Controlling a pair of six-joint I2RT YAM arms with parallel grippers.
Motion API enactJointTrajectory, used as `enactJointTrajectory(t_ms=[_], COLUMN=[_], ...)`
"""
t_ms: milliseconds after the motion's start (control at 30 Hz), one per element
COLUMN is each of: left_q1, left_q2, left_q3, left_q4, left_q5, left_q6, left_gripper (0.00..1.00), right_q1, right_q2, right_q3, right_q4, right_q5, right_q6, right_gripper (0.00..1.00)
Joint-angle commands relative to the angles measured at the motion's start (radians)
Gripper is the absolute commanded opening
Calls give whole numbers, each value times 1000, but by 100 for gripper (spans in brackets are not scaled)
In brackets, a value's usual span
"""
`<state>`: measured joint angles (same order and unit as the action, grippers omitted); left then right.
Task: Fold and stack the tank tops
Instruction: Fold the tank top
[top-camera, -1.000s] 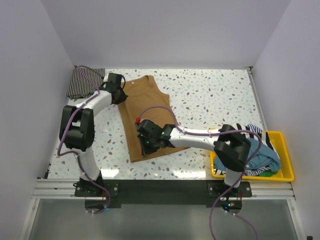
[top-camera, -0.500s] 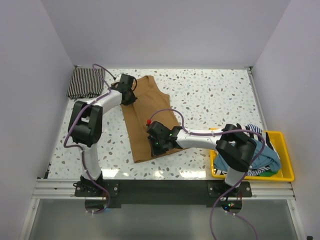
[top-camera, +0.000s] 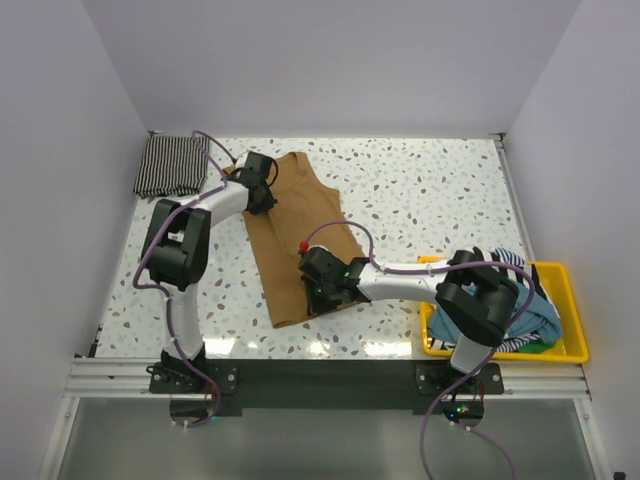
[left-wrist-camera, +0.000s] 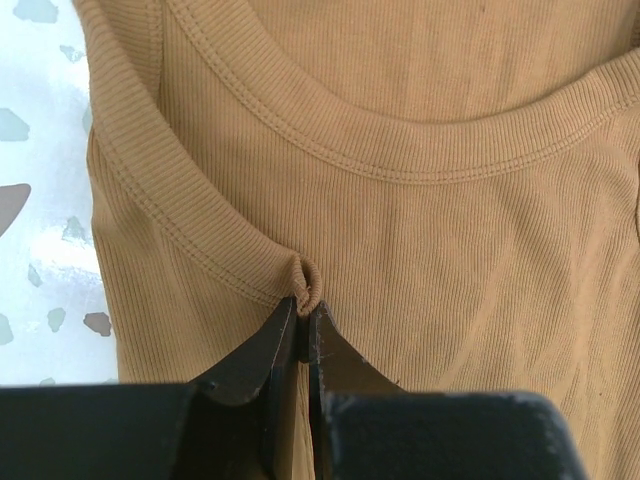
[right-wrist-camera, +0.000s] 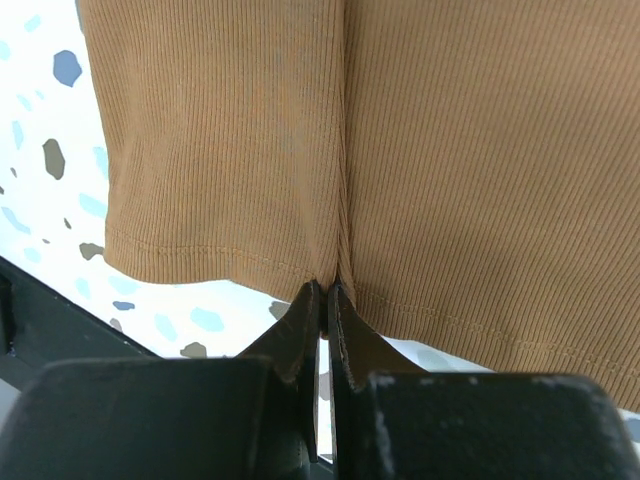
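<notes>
Tan tank top (top-camera: 295, 200) pinched at hem (right wrist view).

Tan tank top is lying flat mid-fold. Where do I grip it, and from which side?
By its stitched edges. The left gripper is shut on the tan tank top's armhole band; the right gripper is shut on the bottom hem, meeting it edge-on from beyond the hem. It lies flat on the table, so probably only a bunched edge gives thin fingers a bite.

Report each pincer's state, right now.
Left pincer: closed on the tan-brown ribbed cloth tank top, at its trimmed edge.
Right pincer: closed on the same top's bottom hem.
</notes>
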<state>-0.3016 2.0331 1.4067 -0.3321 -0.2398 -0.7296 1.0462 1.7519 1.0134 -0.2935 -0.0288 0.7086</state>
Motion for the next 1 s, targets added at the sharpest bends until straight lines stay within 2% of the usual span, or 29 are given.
enactJointTrajectory(t_ms=[0, 967], left_q1=[-5, -30], left_q2=[1, -77], left_q3=[15, 2], left_q4=[44, 80], left_q5=[-18, 10], left_q6=[35, 47], left_gripper=[6, 6], right_q1=[2, 49], right_q2=[-60, -106], right_q3=[-30, -47], right_q4=[-18, -30], right_q5=[45, 96], right_q6=[22, 58], right_gripper=[0, 0])
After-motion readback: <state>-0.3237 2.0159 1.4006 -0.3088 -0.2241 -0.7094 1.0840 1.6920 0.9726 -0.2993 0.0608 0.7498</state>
